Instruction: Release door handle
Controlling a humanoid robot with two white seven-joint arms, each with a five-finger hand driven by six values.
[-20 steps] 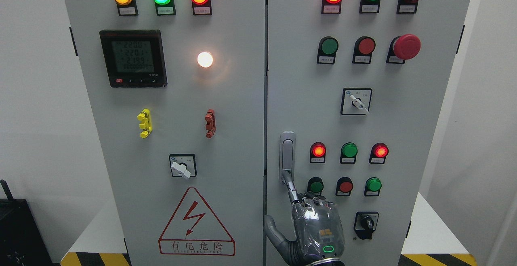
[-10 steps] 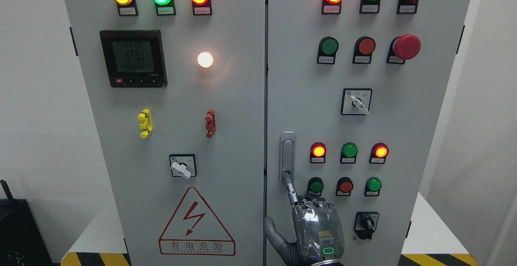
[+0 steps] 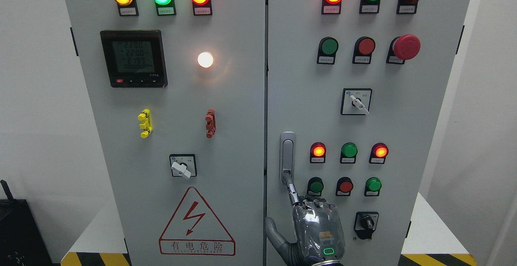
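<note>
The grey door handle (image 3: 287,155) stands upright in its recess at the left edge of the cabinet's right door (image 3: 428,108). My right hand (image 3: 317,225) comes up from the bottom edge just below it. Its index finger (image 3: 291,187) is stretched out, and the tip touches the lower end of the handle. The thumb (image 3: 274,230) sticks out to the left over the gap between the doors. The other fingers are curled in and hold nothing. The left arm is out of view.
Round buttons (image 3: 316,186) and lit indicator lamps (image 3: 318,151) sit just right of the handle. A black rotary switch (image 3: 366,222) is beside my hand. The left door (image 3: 238,108) carries a meter (image 3: 133,58), a rotary switch (image 3: 182,166) and a red warning triangle (image 3: 196,223).
Almost nothing: the right hand has shifted only slightly, and its index fingertip stays at the lower end of the handle.
</note>
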